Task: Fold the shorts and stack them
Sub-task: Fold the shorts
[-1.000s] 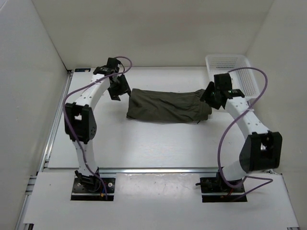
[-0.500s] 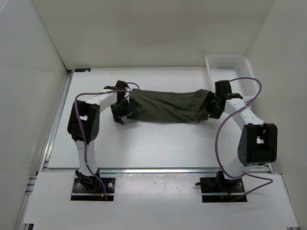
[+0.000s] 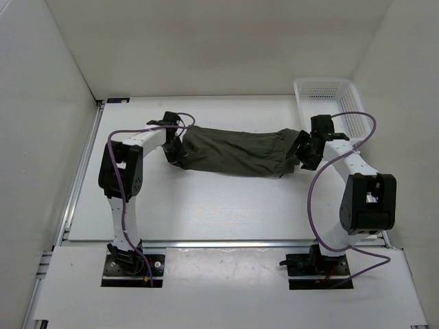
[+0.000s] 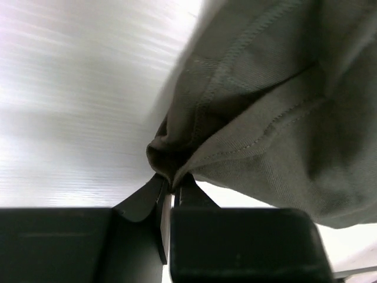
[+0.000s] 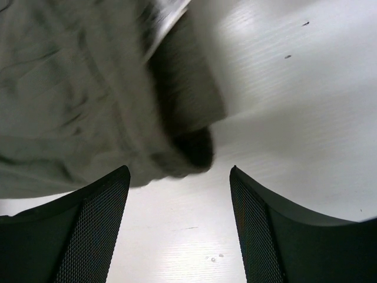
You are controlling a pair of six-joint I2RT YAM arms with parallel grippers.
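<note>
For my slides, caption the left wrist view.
Left fingers pinched shut on a bunched edge of the olive shorts.

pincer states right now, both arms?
Left pincer: closed, pinching a bunched edge of the shorts.
Right pincer: open at the shorts' other end, holding nothing.

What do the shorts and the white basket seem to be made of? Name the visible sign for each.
Shorts: soft woven cloth, probably cotton or a blend, matt olive green. The left wrist view shows a fine weave, stitched seams and creases. Basket: probably rigid moulded plastic, white. Its walls and floor are a regular lattice of small holes.
</note>
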